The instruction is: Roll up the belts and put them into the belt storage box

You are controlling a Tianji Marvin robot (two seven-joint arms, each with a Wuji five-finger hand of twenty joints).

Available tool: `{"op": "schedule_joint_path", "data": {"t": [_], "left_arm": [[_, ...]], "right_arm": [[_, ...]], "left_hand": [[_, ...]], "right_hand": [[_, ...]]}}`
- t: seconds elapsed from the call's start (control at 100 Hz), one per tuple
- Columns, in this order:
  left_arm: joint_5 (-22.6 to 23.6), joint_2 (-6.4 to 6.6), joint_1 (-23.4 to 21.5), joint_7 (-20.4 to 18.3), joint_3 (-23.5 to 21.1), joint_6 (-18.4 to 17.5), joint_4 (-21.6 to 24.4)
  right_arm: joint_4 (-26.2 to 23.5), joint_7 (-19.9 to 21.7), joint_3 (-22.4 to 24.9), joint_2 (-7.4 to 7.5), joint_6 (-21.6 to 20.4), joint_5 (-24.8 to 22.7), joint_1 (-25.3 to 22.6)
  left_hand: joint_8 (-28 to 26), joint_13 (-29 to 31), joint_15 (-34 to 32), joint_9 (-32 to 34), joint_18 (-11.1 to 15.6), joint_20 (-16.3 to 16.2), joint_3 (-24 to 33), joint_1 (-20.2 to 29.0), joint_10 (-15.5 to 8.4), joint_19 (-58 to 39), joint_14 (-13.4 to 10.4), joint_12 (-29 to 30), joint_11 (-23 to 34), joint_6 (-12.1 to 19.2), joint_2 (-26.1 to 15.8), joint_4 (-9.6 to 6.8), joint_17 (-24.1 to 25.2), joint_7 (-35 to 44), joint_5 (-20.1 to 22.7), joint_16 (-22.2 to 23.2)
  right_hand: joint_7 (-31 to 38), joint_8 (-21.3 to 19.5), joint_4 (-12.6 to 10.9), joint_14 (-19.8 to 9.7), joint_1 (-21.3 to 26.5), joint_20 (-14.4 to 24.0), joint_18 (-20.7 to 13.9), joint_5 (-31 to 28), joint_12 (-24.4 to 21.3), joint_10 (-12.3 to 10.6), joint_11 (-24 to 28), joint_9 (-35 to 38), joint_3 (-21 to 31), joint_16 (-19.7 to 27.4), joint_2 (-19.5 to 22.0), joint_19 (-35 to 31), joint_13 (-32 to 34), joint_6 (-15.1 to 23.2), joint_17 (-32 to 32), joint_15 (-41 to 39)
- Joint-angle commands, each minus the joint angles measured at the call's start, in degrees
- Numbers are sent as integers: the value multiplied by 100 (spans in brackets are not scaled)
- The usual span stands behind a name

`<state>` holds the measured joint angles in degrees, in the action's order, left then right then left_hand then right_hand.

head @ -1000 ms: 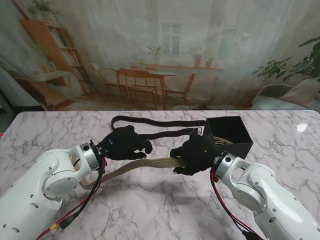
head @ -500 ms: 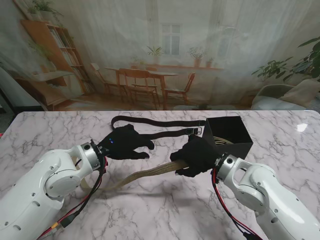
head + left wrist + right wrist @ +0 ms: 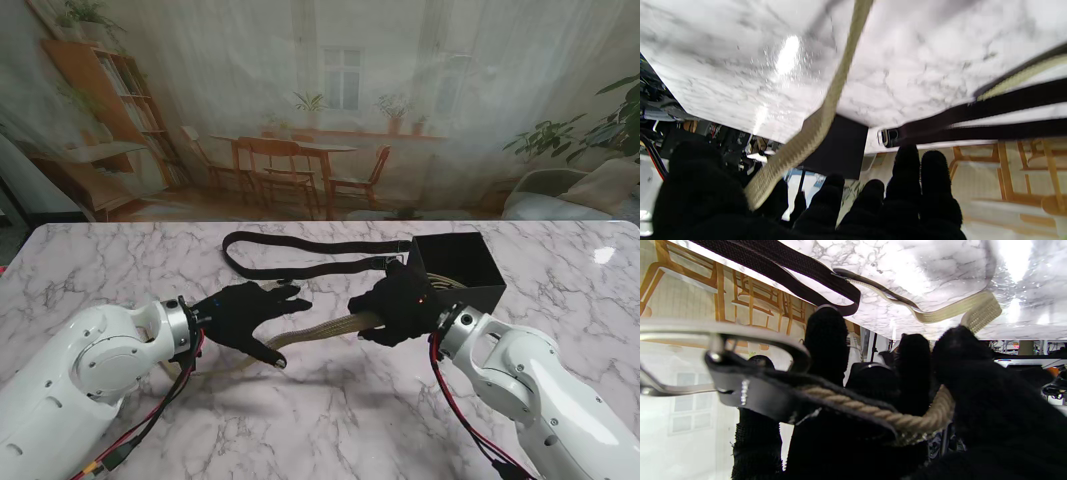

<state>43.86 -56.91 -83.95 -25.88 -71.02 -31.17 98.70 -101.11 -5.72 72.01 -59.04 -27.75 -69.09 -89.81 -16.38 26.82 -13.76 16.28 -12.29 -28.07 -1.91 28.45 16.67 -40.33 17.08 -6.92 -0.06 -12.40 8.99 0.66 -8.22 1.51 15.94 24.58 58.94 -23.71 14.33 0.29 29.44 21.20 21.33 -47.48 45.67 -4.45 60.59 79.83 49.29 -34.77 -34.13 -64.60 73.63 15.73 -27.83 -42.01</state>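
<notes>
A: Where is the tan belt (image 3: 320, 330)?
B: It is draped past the spread, empty left robot hand (image 3: 245, 312) and pinched at its buckle end by the right robot hand (image 3: 400, 302), beside the box (image 3: 470, 275).
A: Handling?
B: Soft, limp webbing is judged; the buckle end is best gripped.

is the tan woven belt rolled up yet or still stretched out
Stretched out, not rolled: the tan belt runs as one long strip from the right hand, shut on its buckle end, past the open left hand.
</notes>
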Motion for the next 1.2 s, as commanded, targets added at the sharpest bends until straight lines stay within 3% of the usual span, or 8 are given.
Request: {"op": "schedule_joint_path", "data": {"t": [0.0,0.18,0.53,0.71,0.79,0.9,1.03,1.19], "left_arm": [[-36,118,-67,-260,20,10,-175],[110,185,-179,-500,4,21,-406],[1110,132,-102,175,316,194,-1120],[1177,135,26,173,487,442,-1358],[1248,133,10,183,498,573,-1399],[1624,122,-114,360,394,700,-1374],[2001,104,-378,565,65,778,-1243],[2524,76,-810,893,-585,728,-917]], "right_arm": [[21,-28,35,9,64,-25,-38],[2,-76,114,3,131,-50,-90],[-66,-70,193,-1,102,-45,-136],[-67,-115,221,-4,103,-52,-163],[-76,-142,260,-4,112,-71,-197],[-116,-209,360,-5,117,-121,-287],[-170,-335,515,-11,138,-170,-458],[-183,-543,689,-12,244,-291,-723]], "left_hand": [[142,-244,203,-427,-58,181,25,-159,-54,258,149,178,-125,129,310,93,95,-190,-372,-161],[304,-657,329,-1008,-25,398,31,24,-117,609,189,485,-224,478,1043,92,188,-239,-775,-437],[632,-609,87,-895,233,531,215,1044,61,385,14,503,-171,45,1356,-139,14,-275,-834,-583],[182,11,-92,-214,672,522,107,2766,-735,-279,-632,-50,238,873,648,-196,-278,-78,-737,-491],[-136,595,-194,675,836,436,75,3744,-1103,-684,-917,-384,866,1337,222,-37,-619,299,-61,-411],[-544,1464,-360,2428,926,305,62,4474,-1211,-1172,-1127,-616,1354,1364,-23,8,-1053,1208,1223,-365],[-1311,2350,-841,4080,835,148,860,4552,-1382,-1896,-1058,-1554,611,1239,608,114,-1653,2296,2278,-124],[-1247,2606,-1112,4388,734,88,616,4552,-1367,-2179,-997,-1743,658,1175,539,118,-1798,2691,2565,61]], "right_hand": [[41,105,89,-194,242,11,27,17,-41,-73,48,183,230,-16,141,43,144,309,83,146],[45,110,86,-188,255,12,30,21,-48,-65,54,181,235,-34,156,49,145,292,96,146],[51,103,83,-175,289,18,46,39,-63,-64,63,179,215,-71,221,48,149,251,100,149],[40,103,68,-177,338,20,41,62,-53,-65,89,175,232,-84,251,46,146,244,95,150],[30,106,68,-174,352,21,43,77,-51,-63,92,172,233,-88,260,45,147,247,94,150],[25,103,67,-178,375,22,38,81,-48,-53,98,166,233,-95,276,43,147,254,90,150],[25,98,67,-164,391,26,33,73,-43,-30,107,165,224,-107,278,37,152,248,82,144],[20,96,58,-162,415,32,28,69,-36,-24,111,163,238,-119,279,26,149,244,69,141]]}}
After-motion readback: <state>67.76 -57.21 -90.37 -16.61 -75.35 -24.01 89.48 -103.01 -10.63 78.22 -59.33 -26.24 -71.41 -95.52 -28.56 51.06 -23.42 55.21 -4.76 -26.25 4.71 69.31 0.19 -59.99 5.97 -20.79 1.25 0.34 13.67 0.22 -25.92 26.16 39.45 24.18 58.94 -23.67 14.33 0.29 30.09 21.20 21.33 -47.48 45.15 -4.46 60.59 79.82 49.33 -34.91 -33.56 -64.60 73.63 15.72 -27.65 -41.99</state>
